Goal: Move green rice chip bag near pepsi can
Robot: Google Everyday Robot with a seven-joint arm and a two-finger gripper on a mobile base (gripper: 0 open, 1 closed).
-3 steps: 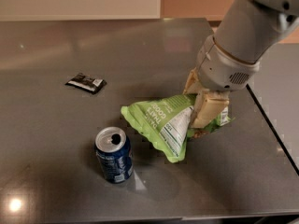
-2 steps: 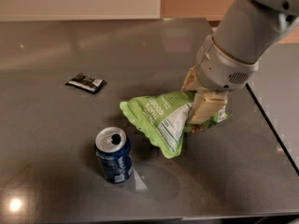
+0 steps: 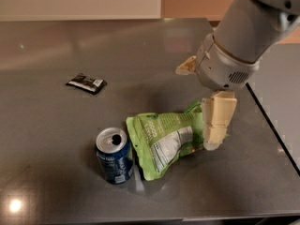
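Note:
The green rice chip bag [image 3: 164,139] lies on the dark grey table [image 3: 56,139], label side up. Its left edge is right beside the pepsi can [image 3: 114,155], touching it or nearly so. The can stands upright with its top opened. My gripper [image 3: 197,108] is open over the bag's right end. One cream finger [image 3: 217,121] hangs in front of that end and the other finger [image 3: 186,66] sticks out to the far side. The bag's right tip is hidden behind the near finger.
A small black packet [image 3: 86,83] lies on the table at the far left. The table's right edge [image 3: 272,121] runs close behind my arm, and its front edge [image 3: 140,218] is just below the can.
The bag has come down beside the can and now lies flat on the table. My gripper has opened, let go of it and lifted slightly.

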